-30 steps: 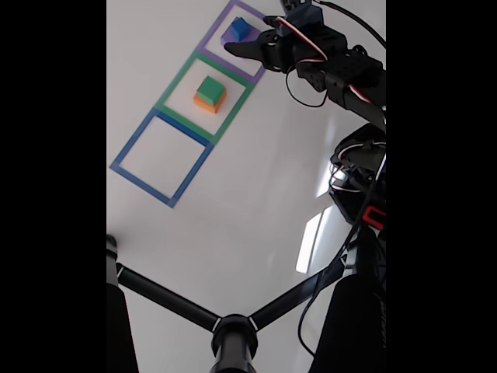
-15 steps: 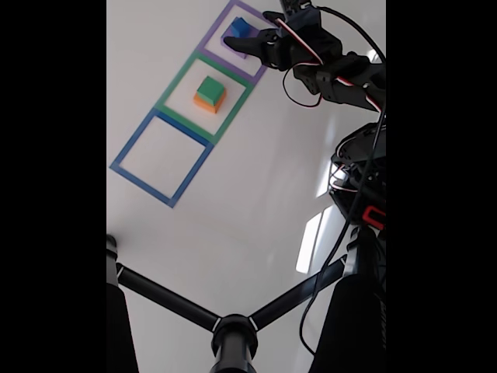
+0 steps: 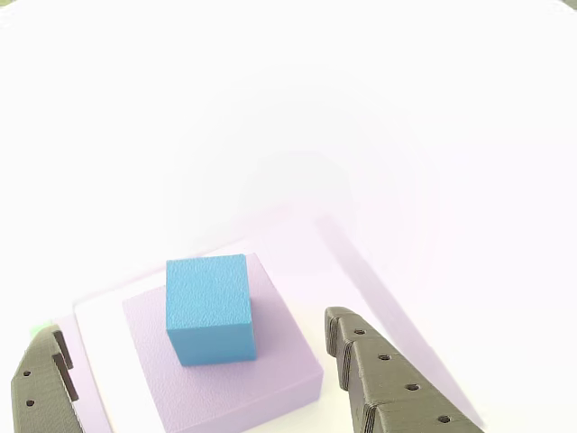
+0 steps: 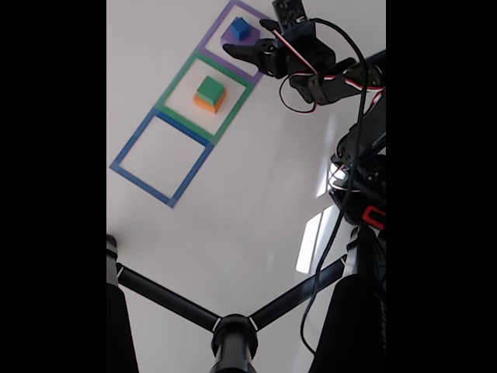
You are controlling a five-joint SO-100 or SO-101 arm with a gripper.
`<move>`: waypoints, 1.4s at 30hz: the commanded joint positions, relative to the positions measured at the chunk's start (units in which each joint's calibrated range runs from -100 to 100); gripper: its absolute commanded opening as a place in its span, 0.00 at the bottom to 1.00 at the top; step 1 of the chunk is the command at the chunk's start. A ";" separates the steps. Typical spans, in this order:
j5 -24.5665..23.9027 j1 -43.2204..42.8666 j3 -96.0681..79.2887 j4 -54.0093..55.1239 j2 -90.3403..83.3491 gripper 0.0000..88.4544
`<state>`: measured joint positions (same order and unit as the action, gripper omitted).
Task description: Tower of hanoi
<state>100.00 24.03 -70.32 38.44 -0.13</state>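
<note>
A small blue cube (image 3: 209, 307) (image 4: 239, 28) sits on a flat purple block (image 3: 270, 379) (image 4: 229, 36) inside the purple tape square (image 4: 220, 61) at the top of the fixed view. A green cube (image 4: 208, 87) rests on an orange block (image 4: 208, 102) in the green tape square (image 4: 172, 85). The blue tape square (image 4: 130, 144) holds nothing. My gripper (image 3: 191, 327) (image 4: 247, 36) is open, just right of the purple block in the fixed view. In the other view its dark fingers (image 3: 388, 383) stand on either side of the stack, touching neither cube nor block.
The arm's body and red and black cables (image 4: 361, 155) fill the right side of the fixed view. A black stand with spread legs (image 4: 233, 334) crosses the bottom. The white tabletop (image 4: 256, 179) between stand and squares is bare.
The gripper has shifted slightly down the fixed view and the arm has folded upward. More of the blue cube and purple block shows. No block has moved.
</note>
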 commanded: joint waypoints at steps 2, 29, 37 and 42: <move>0.00 -0.83 4.41 3.66 2.99 0.36; 0.00 -3.13 7.87 6.42 8.81 0.24; 0.00 -3.13 9.23 6.42 9.94 0.17; 0.00 -3.13 9.32 6.42 10.10 0.13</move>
<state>100.00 21.24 -62.84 43.58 10.17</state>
